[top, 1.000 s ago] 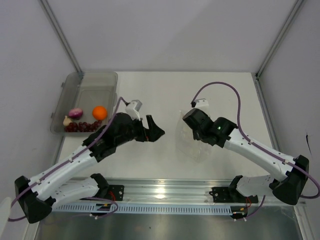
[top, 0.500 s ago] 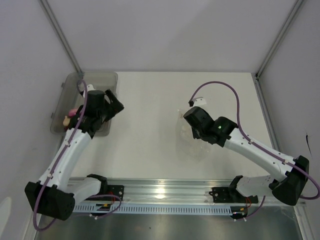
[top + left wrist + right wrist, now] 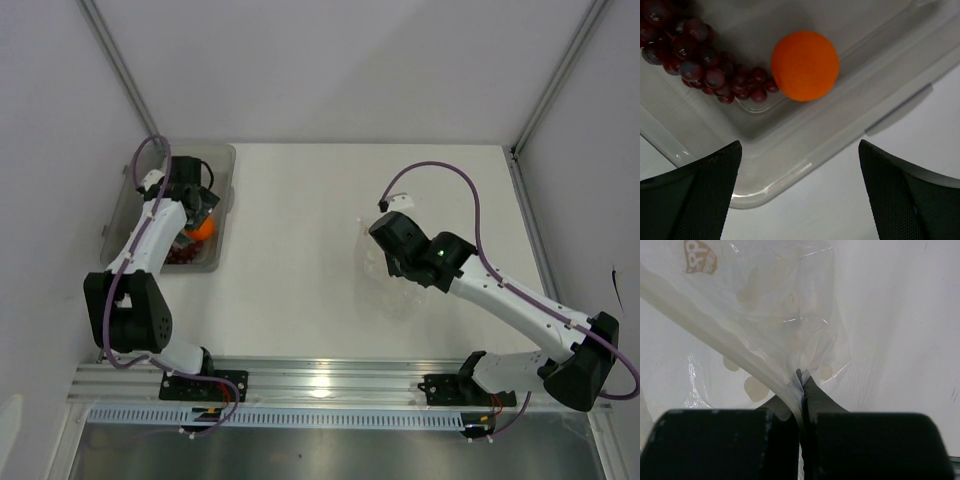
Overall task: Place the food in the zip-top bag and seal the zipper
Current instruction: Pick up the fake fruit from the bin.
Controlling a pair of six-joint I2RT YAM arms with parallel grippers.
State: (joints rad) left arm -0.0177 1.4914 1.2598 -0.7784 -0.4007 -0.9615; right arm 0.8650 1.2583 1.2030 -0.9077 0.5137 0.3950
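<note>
The left claw (image 3: 800, 145) hangs wide open and empty over the grey tub (image 3: 900, 75) at the far left of the bench (image 3: 300, 200). Below it in the tub lie the orange (image 3: 805, 65) and, touching it, the cluster of dark red berries (image 3: 695, 55). The right claw (image 3: 801, 382) is pinched tight on a fold of the zip-top bag (image 3: 775, 300), which hangs over the bench right of centre, well apart from the tub.
</note>
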